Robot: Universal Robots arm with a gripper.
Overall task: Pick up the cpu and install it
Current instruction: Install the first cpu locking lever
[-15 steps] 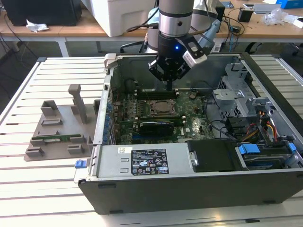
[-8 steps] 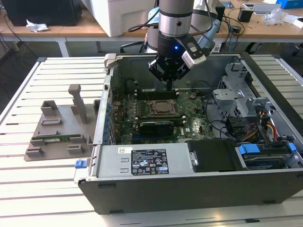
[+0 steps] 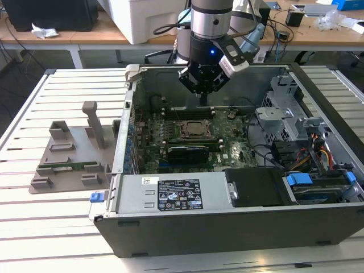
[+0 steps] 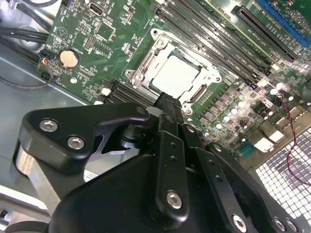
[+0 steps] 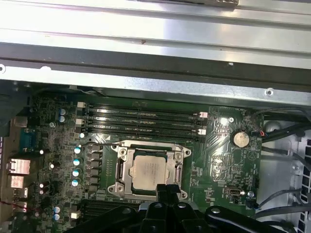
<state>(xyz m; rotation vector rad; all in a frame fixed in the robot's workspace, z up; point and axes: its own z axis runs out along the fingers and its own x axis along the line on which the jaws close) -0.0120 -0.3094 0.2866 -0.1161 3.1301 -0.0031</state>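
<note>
One gripper hangs over the motherboard inside the open computer case in the exterior view. In the second wrist view its fingers are pressed together above the cpu, holding nothing. In the first wrist view the cpu lies seated in its socket frame, toward the board's middle. Placement looks done; securing the bracket likely remains.

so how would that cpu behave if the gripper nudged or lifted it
The cpu is a flat square with a metal top plate, so it is probably stiff and would not roll or tip. That smooth top may be slippery to pinch. It lies inside the socket frame, so a sideways nudge would likely meet the frame rather than slide it.
</note>
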